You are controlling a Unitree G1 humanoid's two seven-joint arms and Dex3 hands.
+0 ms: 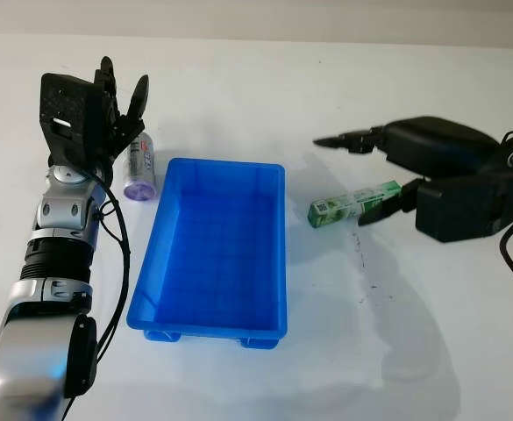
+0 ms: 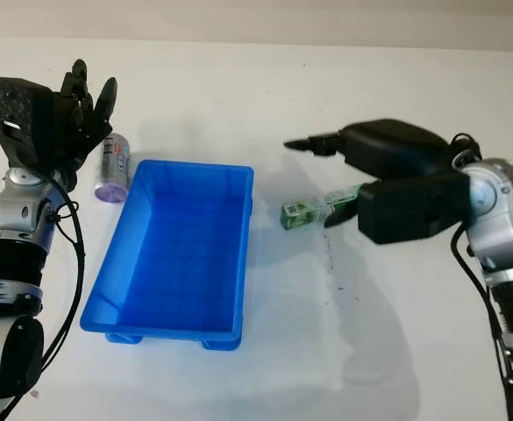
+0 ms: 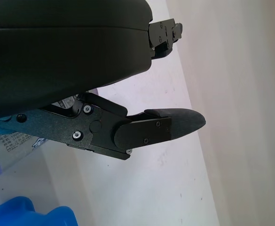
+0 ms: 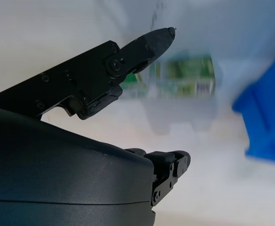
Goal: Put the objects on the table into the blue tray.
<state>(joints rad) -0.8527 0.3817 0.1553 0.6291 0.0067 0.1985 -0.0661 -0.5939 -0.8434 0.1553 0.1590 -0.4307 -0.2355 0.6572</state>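
Observation:
The blue tray (image 1: 282, 254) sits in the middle of the white table, with nothing inside it. A clear bottle (image 1: 140, 167) with a purple end lies just off the tray's far left corner. My left hand (image 1: 120, 101) is open and raised right beside the bottle, holding nothing. A small green box (image 1: 348, 204) lies on the table to the right of the tray. My right hand (image 1: 344, 180) is open and hovers over that box, its lower finger close to the box's right end. The right wrist view has the green box (image 4: 184, 77) beyond a fingertip (image 4: 151, 40).
The table (image 1: 238, 79) is white and bare at the back. A faint dark scuff line (image 1: 361, 254) marks it right of the tray. The tray's corner (image 4: 269, 122) lies near the green box in the right wrist view.

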